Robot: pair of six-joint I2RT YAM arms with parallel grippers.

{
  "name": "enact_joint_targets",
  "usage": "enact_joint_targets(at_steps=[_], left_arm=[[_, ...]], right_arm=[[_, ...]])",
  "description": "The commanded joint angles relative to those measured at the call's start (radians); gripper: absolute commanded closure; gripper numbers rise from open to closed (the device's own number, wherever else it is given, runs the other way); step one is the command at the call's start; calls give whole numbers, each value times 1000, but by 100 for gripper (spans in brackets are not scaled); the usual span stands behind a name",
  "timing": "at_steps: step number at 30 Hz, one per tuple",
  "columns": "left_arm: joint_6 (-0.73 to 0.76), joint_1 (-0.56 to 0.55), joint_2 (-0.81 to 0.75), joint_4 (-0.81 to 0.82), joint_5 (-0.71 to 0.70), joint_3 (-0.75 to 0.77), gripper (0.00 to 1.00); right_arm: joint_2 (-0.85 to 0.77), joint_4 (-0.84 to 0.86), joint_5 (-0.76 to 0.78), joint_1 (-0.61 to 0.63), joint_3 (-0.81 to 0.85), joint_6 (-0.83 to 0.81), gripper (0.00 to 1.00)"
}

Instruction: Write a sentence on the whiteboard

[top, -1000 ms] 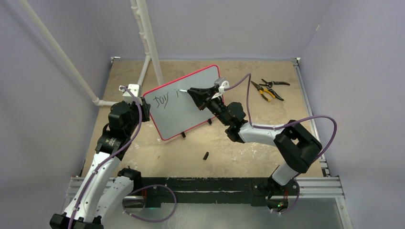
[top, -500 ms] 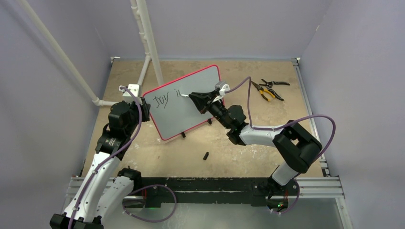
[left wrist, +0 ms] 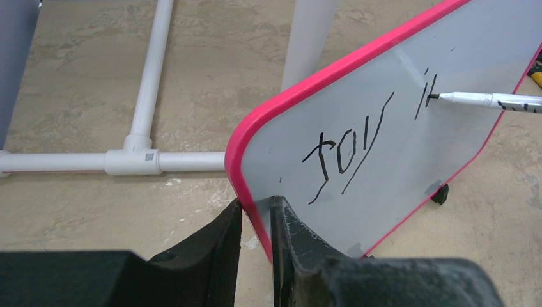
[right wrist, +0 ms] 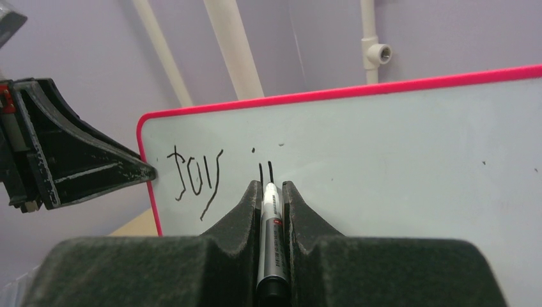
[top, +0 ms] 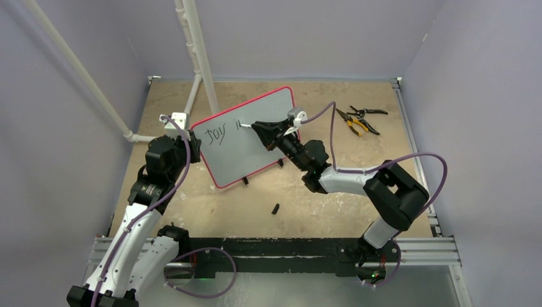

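Observation:
The whiteboard [top: 246, 137] with its red-pink rim stands tilted on black feet at mid-table. It also shows in the left wrist view [left wrist: 409, 153] and the right wrist view [right wrist: 396, 147]. The sentence [top: 220, 133] reads "Joy" plus two short strokes; it shows in the left wrist view [left wrist: 348, 150] and the right wrist view [right wrist: 198, 176]. My left gripper [left wrist: 255, 214] is shut on the board's left rim. My right gripper [right wrist: 273, 192] is shut on a white marker [right wrist: 271, 217], its tip touching the board by the strokes [left wrist: 433, 96].
A black marker cap [top: 275, 208] lies on the table in front of the board. Pliers and cutters [top: 358, 119] lie at the back right. A white pipe frame [top: 198, 64] stands behind the board at the left.
My right gripper moved the marker slightly down the board and a second short stroke appeared after "Joy". The left gripper and board have not moved.

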Motion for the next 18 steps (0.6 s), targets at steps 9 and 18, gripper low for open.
enact_joint_targets(at_steps=[9,18], left_arm=[[8,0,1,40,28,11,79],[8,0,0,39,26,12,79]], right_arm=[[2,49,56,-4,66,-30,100],[-18,35,95,-3,38,-42,100]])
